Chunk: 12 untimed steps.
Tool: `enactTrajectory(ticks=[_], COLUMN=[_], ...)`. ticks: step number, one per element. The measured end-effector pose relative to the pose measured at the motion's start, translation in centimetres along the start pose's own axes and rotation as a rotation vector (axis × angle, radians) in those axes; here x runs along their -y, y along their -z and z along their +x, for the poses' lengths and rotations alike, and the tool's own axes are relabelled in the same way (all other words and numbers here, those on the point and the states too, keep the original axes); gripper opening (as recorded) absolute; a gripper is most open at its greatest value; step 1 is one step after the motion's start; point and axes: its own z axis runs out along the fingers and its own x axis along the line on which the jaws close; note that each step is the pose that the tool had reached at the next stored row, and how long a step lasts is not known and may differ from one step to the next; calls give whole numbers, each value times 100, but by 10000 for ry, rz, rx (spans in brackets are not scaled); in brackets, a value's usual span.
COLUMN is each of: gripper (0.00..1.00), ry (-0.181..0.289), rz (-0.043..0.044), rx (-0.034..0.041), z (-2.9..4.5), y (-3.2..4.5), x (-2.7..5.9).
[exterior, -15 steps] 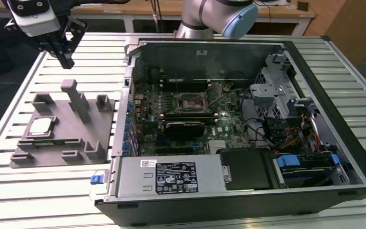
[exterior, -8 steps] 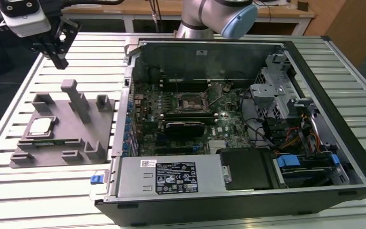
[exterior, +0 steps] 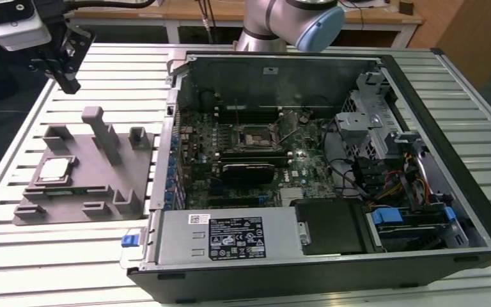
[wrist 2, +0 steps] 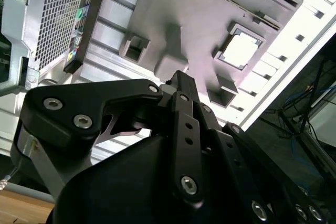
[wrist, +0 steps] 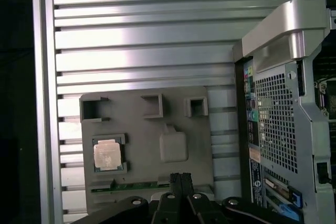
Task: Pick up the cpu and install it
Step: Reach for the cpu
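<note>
Close at the wrist, hanging above the slatted table (exterior: 58, 256) with the gripper (wrist: 180, 178) empty, jaws pressed together and clamping nothing. Just beyond, finding the cpu (wrist: 107, 156) lying flat, pale top up, in a square recess of the grey fixture (wrist: 147, 124), untouched and well apart from the gripper. Farther off, looking into the open computer case (exterior: 314, 281) and seeing the socket (exterior: 254, 135) on the motherboard looking dark and seemingly unfilled. Judging the task as not yet begun, with pickup and install both remaining. Struggling to tell the socket's frame as raised or latched; losing part of the fixture's edge behind the gripper body in both wrist views.
</note>
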Motion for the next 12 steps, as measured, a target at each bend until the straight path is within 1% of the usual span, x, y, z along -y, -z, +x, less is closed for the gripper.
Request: enactTrajectory(ticks=[4, 6, 9, 12], gripper=[11, 11, 11, 11], ry=[1, 1, 0, 0], rz=[1, 1, 0, 0], rx=[-3, -4, -4, -4], z=[69, 116, 204, 310], y=[-4, -7, -12, -18], x=[5, 8, 13, 17])
